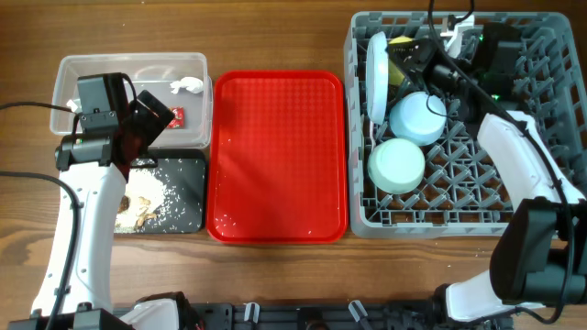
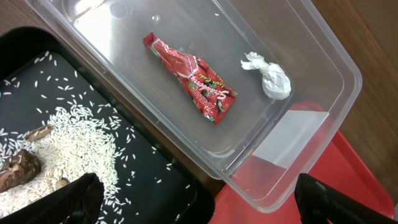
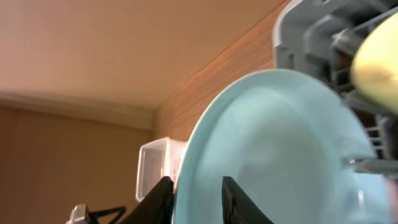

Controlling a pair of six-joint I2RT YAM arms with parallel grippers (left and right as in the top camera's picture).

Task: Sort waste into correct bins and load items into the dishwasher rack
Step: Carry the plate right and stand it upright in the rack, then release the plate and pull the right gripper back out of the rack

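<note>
My left gripper (image 2: 205,205) is open and empty above the seam between the clear tub (image 2: 323,59) and the black tray (image 2: 155,186); it also shows in the overhead view (image 1: 147,124). The red wrapper (image 2: 189,76) and white tissue (image 2: 268,78) lie in the tub. Rice and brown scraps (image 2: 68,146) lie in the black tray. My right gripper (image 3: 198,186) is opening at the rim of the light-blue plate (image 3: 280,143), which stands upright at the left side of the grey rack (image 1: 550,55). The yellow cup (image 1: 400,43), light-blue bowl (image 1: 417,117) and pale-green bowl (image 1: 396,165) sit in the rack.
The flat red tray (image 1: 275,156) lies between the bins and the rack, with a few crumbs at its near left corner. The right arm reaches across the rack from the right. Wood table surrounds everything.
</note>
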